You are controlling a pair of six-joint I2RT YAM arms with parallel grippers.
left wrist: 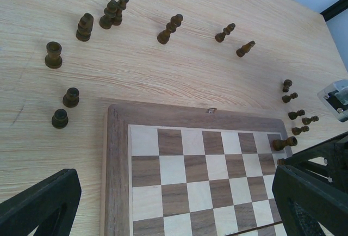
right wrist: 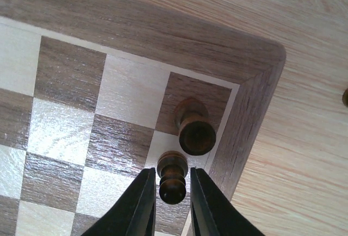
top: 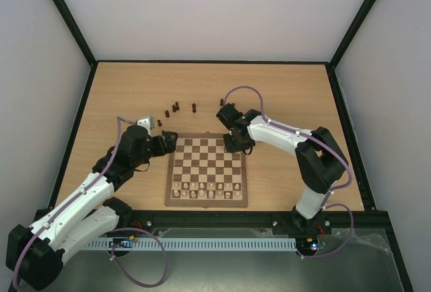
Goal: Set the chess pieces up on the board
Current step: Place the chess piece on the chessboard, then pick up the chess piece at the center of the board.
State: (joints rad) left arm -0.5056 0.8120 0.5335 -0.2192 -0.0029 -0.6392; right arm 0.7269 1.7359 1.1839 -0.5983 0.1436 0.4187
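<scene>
at the far left corner of the board (top: 206,204) the left end effector (top: 170,142) hangs released, nearer the loose chess pieces (left wrist: 111,14) standing upright on the desk (top: 283,97) beyond, room between them; at the far right corner the right end effector (right wrist: 172,172) is open around an upright pawn (right wrist: 173,184), its square likely straight below, the corner rook (right wrist: 196,132) close beside

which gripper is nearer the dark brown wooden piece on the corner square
Right gripper, one square from the dark brown wooden piece. Left gripper is at the wooden chessboard's other far corner.
</scene>
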